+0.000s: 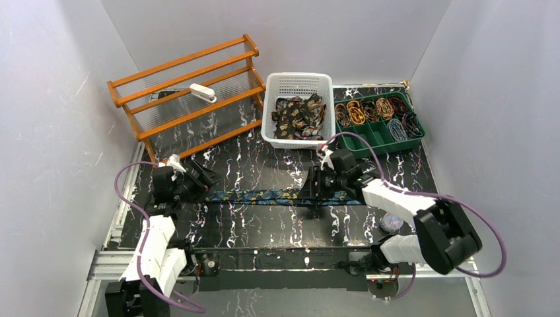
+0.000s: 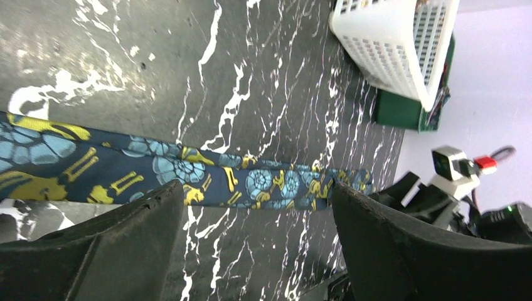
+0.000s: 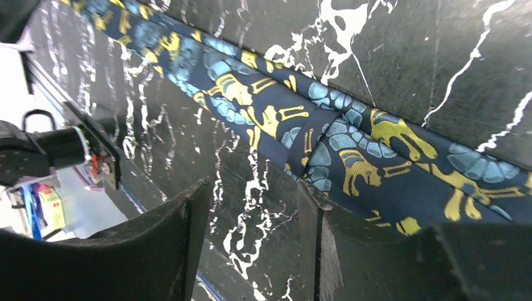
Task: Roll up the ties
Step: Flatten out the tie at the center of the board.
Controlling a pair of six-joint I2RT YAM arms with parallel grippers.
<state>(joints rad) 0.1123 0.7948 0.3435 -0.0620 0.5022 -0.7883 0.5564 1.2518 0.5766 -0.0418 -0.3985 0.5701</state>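
A dark blue tie with teal and gold paisley lies flat and stretched out across the middle of the black marbled table. My left gripper hovers at its left end, open; in the left wrist view the tie runs across between the fingertips. My right gripper stands over the tie's right part, open. In the right wrist view the gripper has only table between its fingers, and its right finger overlaps the edge of the tie.
At the back, a white basket holds several loose brown ties. Beside it, a green tray holds several rolled ties. A wooden rack stands back left. A small round object lies near the right arm's base.
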